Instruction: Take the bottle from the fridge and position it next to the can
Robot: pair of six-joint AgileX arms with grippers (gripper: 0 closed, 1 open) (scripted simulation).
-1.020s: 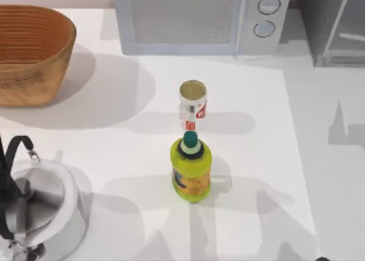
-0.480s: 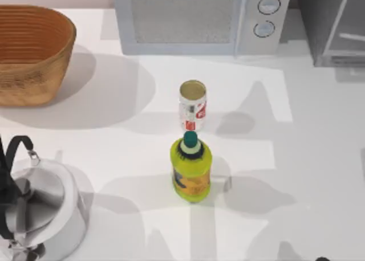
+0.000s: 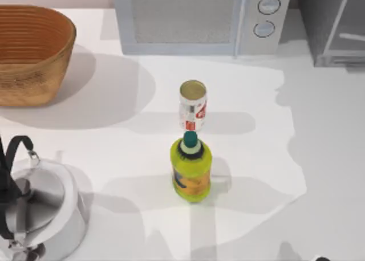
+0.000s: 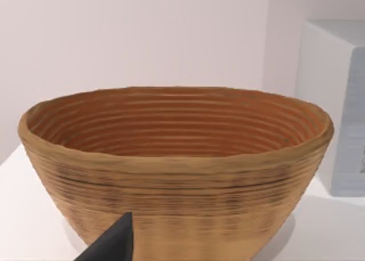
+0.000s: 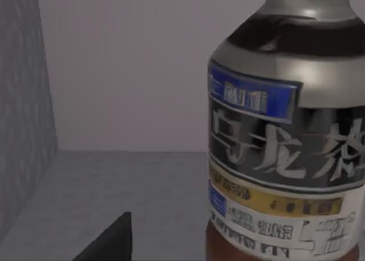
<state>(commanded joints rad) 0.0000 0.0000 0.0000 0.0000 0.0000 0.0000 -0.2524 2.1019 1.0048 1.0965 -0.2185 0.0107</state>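
Inside the grey box-like fridge [image 3: 333, 24] at the desk's far right corner, the slim dark bottle [image 5: 288, 130] with its glossy label stood before my right wrist, rigid and probably slippery, so I favoured the labelled waist, claw state unknowable.

We see the can [image 3: 193, 105] at table centre, the fat bottle [image 3: 191, 170] just before it. The microwave [image 3: 199, 19] stands behind, the fridge [image 3: 333, 24] at its right. The basket [image 3: 31, 53] sits far left, the kettle [image 3: 40, 207] before it. The bottle [image 5: 288, 135] stands on the fridge floor.
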